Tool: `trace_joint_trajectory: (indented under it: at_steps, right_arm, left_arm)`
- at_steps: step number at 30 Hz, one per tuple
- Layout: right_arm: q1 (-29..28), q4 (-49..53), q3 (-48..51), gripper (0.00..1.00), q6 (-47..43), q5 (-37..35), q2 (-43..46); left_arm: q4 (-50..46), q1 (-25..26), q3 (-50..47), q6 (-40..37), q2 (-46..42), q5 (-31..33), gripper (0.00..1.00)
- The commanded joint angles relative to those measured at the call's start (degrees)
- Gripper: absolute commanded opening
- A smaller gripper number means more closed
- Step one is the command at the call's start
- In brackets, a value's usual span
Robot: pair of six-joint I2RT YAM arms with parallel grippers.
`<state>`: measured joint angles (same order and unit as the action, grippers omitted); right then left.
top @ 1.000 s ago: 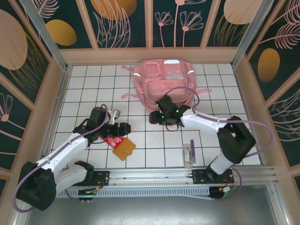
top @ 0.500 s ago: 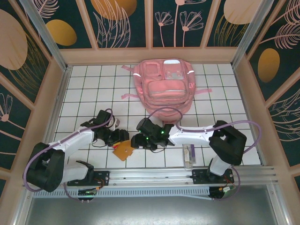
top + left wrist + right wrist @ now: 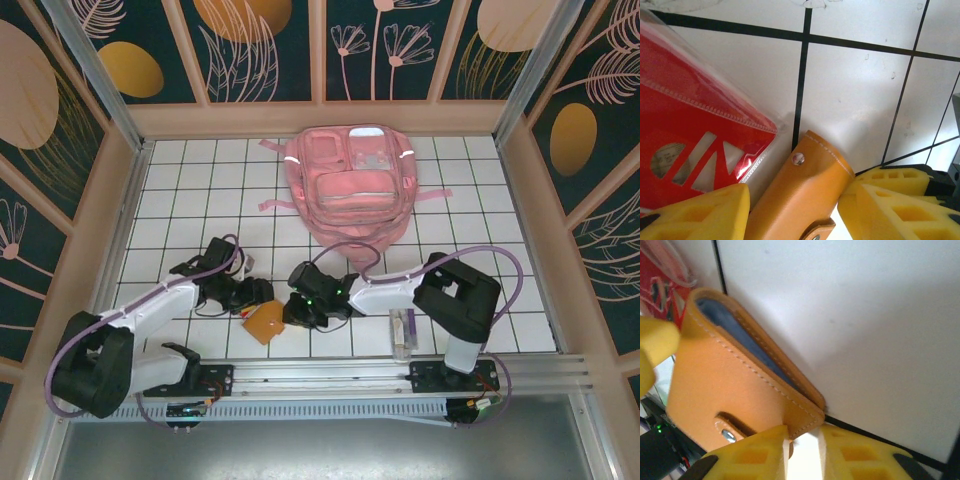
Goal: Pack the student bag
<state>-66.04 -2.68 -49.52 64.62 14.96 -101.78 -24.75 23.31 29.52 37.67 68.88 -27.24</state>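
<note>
The right arm has swung away from the student bag [image 3: 352, 185] and come down toward the near edge of the surface [image 3: 190, 190], settling beside a tan leather case [image 3: 735, 385]. The bag itself lies flat by the far edge, about the middle, its near end close by the right arm. The right pincer [image 3: 804, 442] is narrowed to a slim gap at the case's corner; whether it has caught the leather I cannot tell. The left pincer [image 3: 799, 197] stands spread astride the same case, with a sliver of light beside one pad and a red pouch [image 3: 685, 125] in clear plastic just next to it. This looks like the pick-up of one item for packing. Next, I judge, one pincer must grip firmly, the other let go, then carry the case to the bag
</note>
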Motion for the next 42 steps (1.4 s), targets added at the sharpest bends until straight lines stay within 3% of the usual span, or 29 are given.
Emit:
trace_joint_trajectory:
  at_steps: [1,4,7,14,20,26,28,30,32,37,39,42]
  right_arm:
    - [0.95,-5.76,1.8,0.18,-0.11,-2.64,-0.24]
    - [2.6,-7.46,2.01,0.15,-1.71,-1.44,-0.32]
    - [4.35,-7.0,0.86,0.12,-4.94,0.99,-1.14]
    - [6.43,-7.63,-0.48,0.11,-8.7,5.36,-2.21]
    - [5.81,-11.62,-0.14,0.09,-8.16,8.33,-3.99]
    - [5.99,-14.08,1.43,0.1,-8.38,9.29,-3.08]
    - [6.39,-14.02,1.83,0.15,-9.63,9.11,-1.85]
    - [7.46,-12.73,2.35,0.3,-12.1,8.1,1.24]
    - [9.11,-10.11,3.42,0.44,-14.38,6.39,6.54]
    - [15.78,0.68,8.01,0.59,-22.19,6.17,21.71]
    - [18.87,3.72,9.88,0.68,-26.11,9.86,27.41]
    - [23.02,7.91,10.8,0.72,-30.81,16.21,33.02]
  left_arm:
    - [-7.93,0.24,0.73,1.77,-3.28,4.35,0.58]
    - [-9.62,0.24,-1.95,5.99,-8.44,6.55,0.57]
    - [-6.15,0.33,-5.72,8.23,-11.17,2.5,0.52]
    - [-0.22,1.64,-9.66,9.75,-9.23,-7.06,0.51]
    - [10.74,2.41,-14.27,15.65,-10.44,-12.12,0.36]
    - [13.11,2.52,-14.67,15.92,-9.27,-12.74,0.13]
    - [11.84,2.53,-12.95,15.55,-9.69,-12.17,0.07]
    - [10.67,2.5,-10.49,15.68,-10.79,-11.72,0.0]
    - [11.04,2.52,-7.58,15.51,-11.46,-12.87,0.0]
    - [11.02,2.5,2.28,10.45,-8.02,-14.82,0.03]
    - [10.53,2.57,6.45,8.25,-4.91,-16.02,0.03]
    - [10.6,2.96,11.25,5.8,-1.12,-19.41,0.02]
